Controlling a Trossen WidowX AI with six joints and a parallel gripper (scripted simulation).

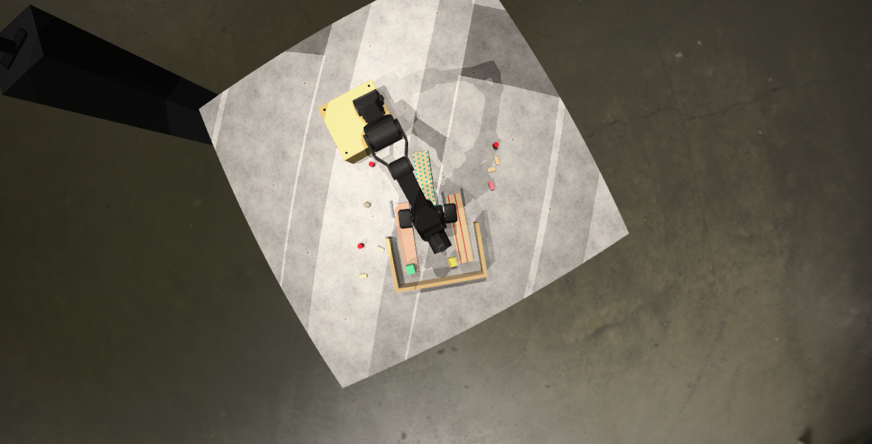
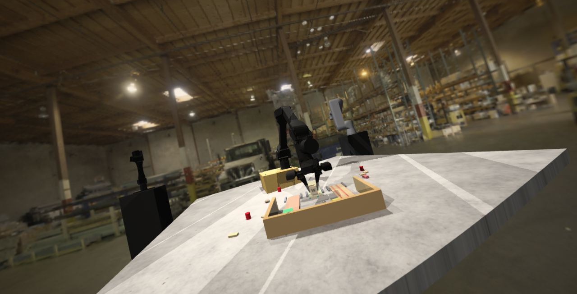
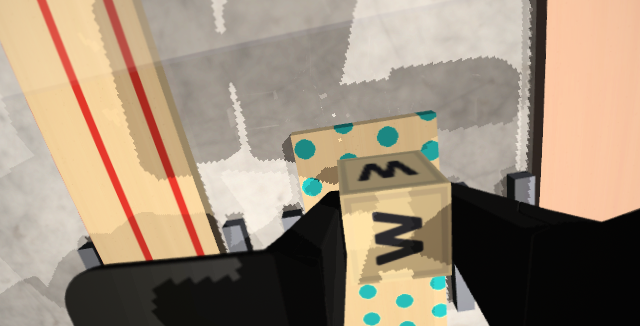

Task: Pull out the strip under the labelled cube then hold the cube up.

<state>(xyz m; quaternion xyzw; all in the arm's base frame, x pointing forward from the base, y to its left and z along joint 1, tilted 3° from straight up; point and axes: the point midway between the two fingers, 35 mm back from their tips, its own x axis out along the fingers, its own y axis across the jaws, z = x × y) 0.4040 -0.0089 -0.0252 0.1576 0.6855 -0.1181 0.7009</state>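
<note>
The tan cube labelled W [image 2: 313, 190] [image 3: 400, 236] is between the fingertips of my gripper [image 2: 313, 189] [image 3: 383, 197], which is shut on it. The arm hides it in the overhead view. The strip with teal dots [image 1: 422, 174] [image 3: 367, 147] lies below the cube, drawn toward the arm base beyond the ends of the other two strips; its far end shows in the wrist view. I cannot tell how high the cube is above it. The peach strip [image 1: 407, 241] [image 2: 293, 201] [image 3: 590, 91] and the red-striped strip [image 1: 464, 246] [image 2: 341, 190] [image 3: 50, 111] lie on either side.
A three-sided wooden frame [image 1: 439, 283] [image 2: 327, 215] stands around the strips' far ends. Inside are a green cube [image 1: 410, 268] [image 2: 287, 210] and a yellow cube [image 1: 452, 262]. Short grey guides [image 3: 521, 188] stand beside the strips. Small red cylinders [image 1: 360, 245] [image 2: 247, 215] lie outside.
</note>
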